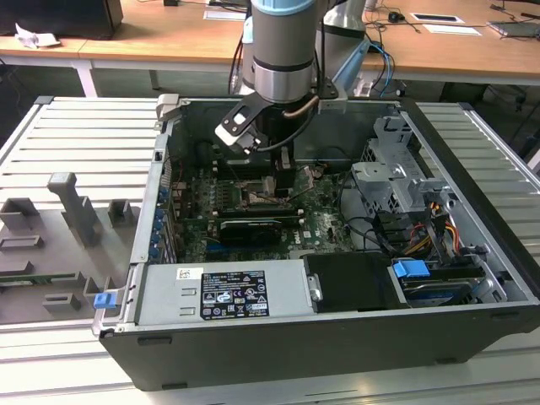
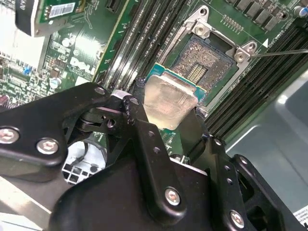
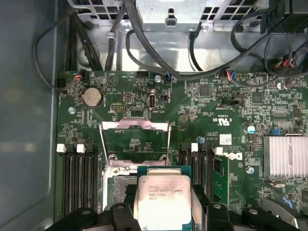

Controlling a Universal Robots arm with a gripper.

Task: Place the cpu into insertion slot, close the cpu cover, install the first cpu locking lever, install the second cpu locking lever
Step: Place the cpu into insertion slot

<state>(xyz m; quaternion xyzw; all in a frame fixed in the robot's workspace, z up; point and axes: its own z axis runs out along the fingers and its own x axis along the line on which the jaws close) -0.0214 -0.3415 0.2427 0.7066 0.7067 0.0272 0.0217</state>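
Exterior view first: can see the gripper [image 1: 283,173] hanging inside the open computer case [image 1: 295,354], low over the green motherboard [image 1: 325,221], roughly mid-board. Can't really judge the jaws from this angle. Also spotting a black card [image 1: 249,229] just nearer than the socket area, a grey power supply [image 1: 224,295] along the near wall, a metal drive cage [image 1: 396,181] toward the exterior view's right, and some grey fixture blocks [image 1: 76,211] out on the ribbed table [image 1: 51,135] at the exterior view's left. On to the second wrist view: definitely clenched, black fingers [image 2: 144,139] pinching the cpu [image 2: 168,103] by two opposite edges, silvery top facing up. Held a bit tilted right at the insertion slot [image 2: 199,65], overlapping one corner of it, not seated. Slot wide open with the contact field bare, and flanked by long black memory slots [image 2: 139,43]. Then the first wrist view: same grip on the chip, again partly hiding the socket, plus a good look at the cpu cover [image 3: 134,126] flipped up beside the slot, green board showing through its square window. Elsewhere on the board in that shot: a round coin battery [image 3: 92,97] and a finned heatsink [image 3: 285,156], well apart from each other.
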